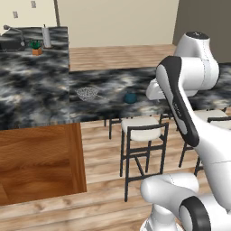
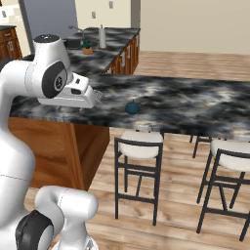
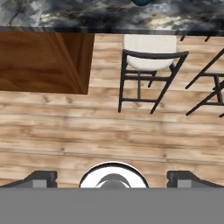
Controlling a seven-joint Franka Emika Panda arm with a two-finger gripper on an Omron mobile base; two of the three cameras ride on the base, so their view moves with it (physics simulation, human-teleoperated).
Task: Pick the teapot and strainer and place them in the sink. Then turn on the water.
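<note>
Teal-blue, the teapot [image 1: 131,97] is sitting on the marbled counter [image 1: 40,106], with the strainer [image 1: 87,94] just beside it toward the sink [image 1: 12,44] at the far corner. The gripper [image 3: 112,177] is hanging over the floor short of the counter edge, jaws spread wide and holding nothing. A stool [image 1: 141,128] is standing below the teapot, under the likely approach.

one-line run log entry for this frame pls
gripper: open, empty, over floor | teapot: on counter | strainer: on counter, beside teapot | sink: far, water off
</note>
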